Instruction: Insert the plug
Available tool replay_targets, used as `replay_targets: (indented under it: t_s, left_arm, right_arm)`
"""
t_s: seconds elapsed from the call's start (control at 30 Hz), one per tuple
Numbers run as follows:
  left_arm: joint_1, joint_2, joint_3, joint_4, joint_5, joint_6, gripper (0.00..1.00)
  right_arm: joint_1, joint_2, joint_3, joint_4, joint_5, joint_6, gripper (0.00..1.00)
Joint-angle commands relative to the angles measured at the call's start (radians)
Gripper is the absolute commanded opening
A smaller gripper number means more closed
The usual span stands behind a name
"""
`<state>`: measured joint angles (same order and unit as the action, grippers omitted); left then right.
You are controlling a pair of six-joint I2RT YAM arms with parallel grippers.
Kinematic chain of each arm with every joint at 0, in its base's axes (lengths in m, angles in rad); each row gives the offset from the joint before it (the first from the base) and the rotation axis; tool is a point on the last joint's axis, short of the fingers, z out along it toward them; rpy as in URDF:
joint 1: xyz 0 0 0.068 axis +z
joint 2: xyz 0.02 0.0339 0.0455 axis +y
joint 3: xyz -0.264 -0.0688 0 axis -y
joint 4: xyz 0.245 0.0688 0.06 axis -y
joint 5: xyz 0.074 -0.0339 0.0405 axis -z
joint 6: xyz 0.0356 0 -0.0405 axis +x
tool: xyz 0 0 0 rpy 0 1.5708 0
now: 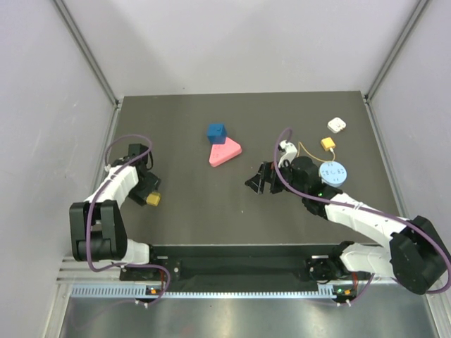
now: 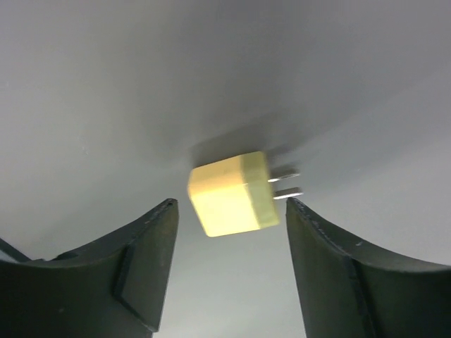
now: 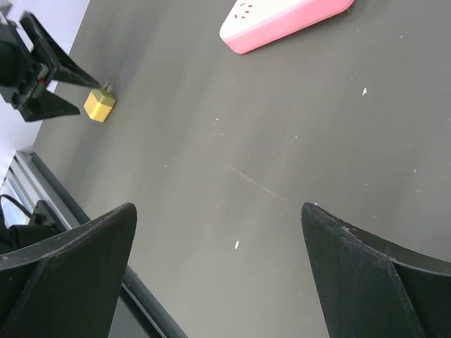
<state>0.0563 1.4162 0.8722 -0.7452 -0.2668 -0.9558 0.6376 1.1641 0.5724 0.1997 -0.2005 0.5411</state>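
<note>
The plug (image 1: pixel 328 144), a small yellow block on a thin looping yellow-orange wire, lies at the back right, away from both grippers. A second yellow cube (image 1: pixel 153 199) with two metal prongs lies at the left. In the left wrist view this cube (image 2: pixel 232 193) sits on the table just beyond my open left gripper (image 2: pixel 230 201), near its fingertips, prongs pointing right. My left gripper (image 1: pixel 146 189) is empty. A pink triangular socket block (image 1: pixel 224 153) lies mid-table. My right gripper (image 1: pixel 257 182) is open and empty above bare table (image 3: pixel 217 205), right of the pink block (image 3: pixel 282 21).
A blue cube (image 1: pixel 216 132) stands just behind the pink block. A white square block (image 1: pixel 336 125) lies at the back right. A light-blue disc (image 1: pixel 332 172) sits beside the right arm. The right wrist view shows the table's near edge rail (image 3: pixel 63 204).
</note>
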Motion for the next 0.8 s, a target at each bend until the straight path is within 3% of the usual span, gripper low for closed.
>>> replay_targets:
  t_s: [0.0, 0.17, 0.23, 0.27, 0.37, 0.5, 0.57, 0.6, 0.67, 0.77]
  left_arm:
    - [-0.004, 0.003, -0.042, 0.010, -0.008, -0.046, 0.66]
    - [-0.006, 0.018, -0.070, 0.050, 0.006, -0.044, 0.63]
    - [-0.007, 0.035, -0.078, 0.084, 0.020, -0.028, 0.57]
    - [-0.007, 0.039, -0.087, 0.102, 0.037, -0.014, 0.43]
    - [-0.025, 0.040, -0.090, 0.196, 0.133, 0.080, 0.25]
    - [-0.186, 0.044, -0.044, 0.259, 0.184, 0.213, 0.13]
    - [-0.258, 0.059, -0.009, 0.317, 0.236, 0.276, 0.13]
    - [-0.330, 0.069, 0.004, 0.335, 0.329, 0.310, 0.13]
    - [-0.427, 0.111, 0.060, 0.327, 0.369, 0.394, 0.13]
    - [-0.489, 0.179, 0.128, 0.284, 0.388, 0.474, 0.14]
  right_arm:
    - [0.011, -0.018, 0.032, 0.029, 0.007, -0.012, 1.00]
    - [0.011, -0.018, 0.034, 0.027, 0.006, -0.010, 1.00]
    - [0.011, -0.024, 0.032, 0.021, 0.009, -0.010, 1.00]
    - [0.011, -0.026, 0.032, 0.021, 0.009, -0.013, 1.00]
    - [0.013, -0.032, 0.027, 0.009, 0.009, -0.016, 1.00]
    - [0.011, -0.041, 0.015, 0.003, 0.018, -0.018, 1.00]
    - [0.011, -0.041, 0.014, 0.001, 0.019, -0.018, 1.00]
    - [0.011, -0.041, 0.014, 0.000, 0.022, -0.020, 1.00]
    - [0.011, -0.037, 0.012, -0.006, 0.026, -0.021, 1.00]
    - [0.011, -0.032, 0.012, -0.019, 0.013, -0.035, 1.00]
